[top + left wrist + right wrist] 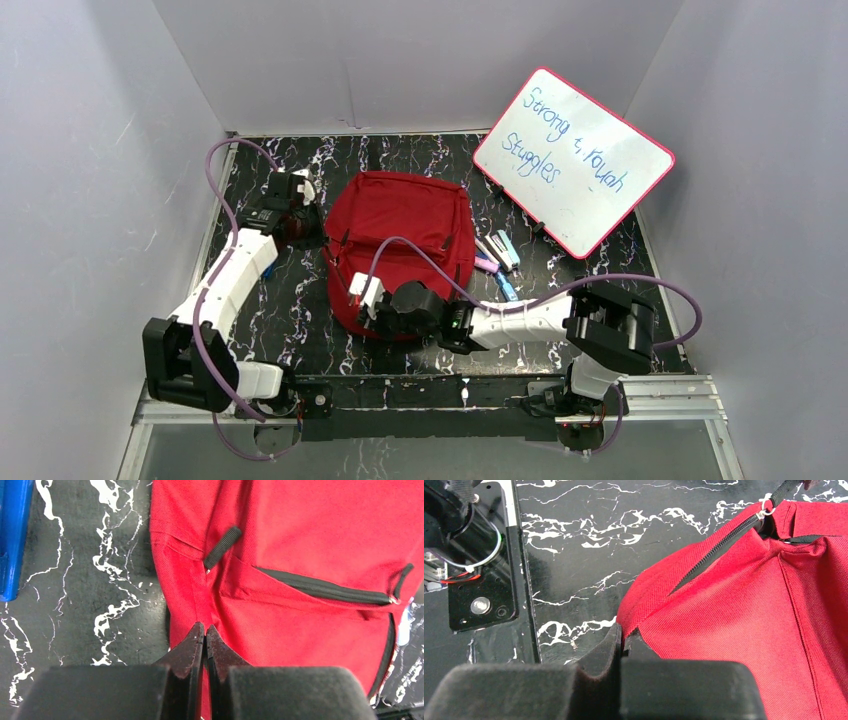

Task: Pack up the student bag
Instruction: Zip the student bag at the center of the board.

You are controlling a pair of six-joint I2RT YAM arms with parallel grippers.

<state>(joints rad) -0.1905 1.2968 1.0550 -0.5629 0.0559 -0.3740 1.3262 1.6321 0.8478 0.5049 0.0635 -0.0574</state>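
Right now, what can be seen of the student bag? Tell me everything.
The student bag is soft red fabric that looks woven. It lies flat in the middle of the black marbled table. Its dark front-pocket zipper looks shut, and a ribbed black pull tab lies on the fabric. The left pincer is closed on its side zipper's black pull tab, and the right pincer pinches its near edge. No contents show.
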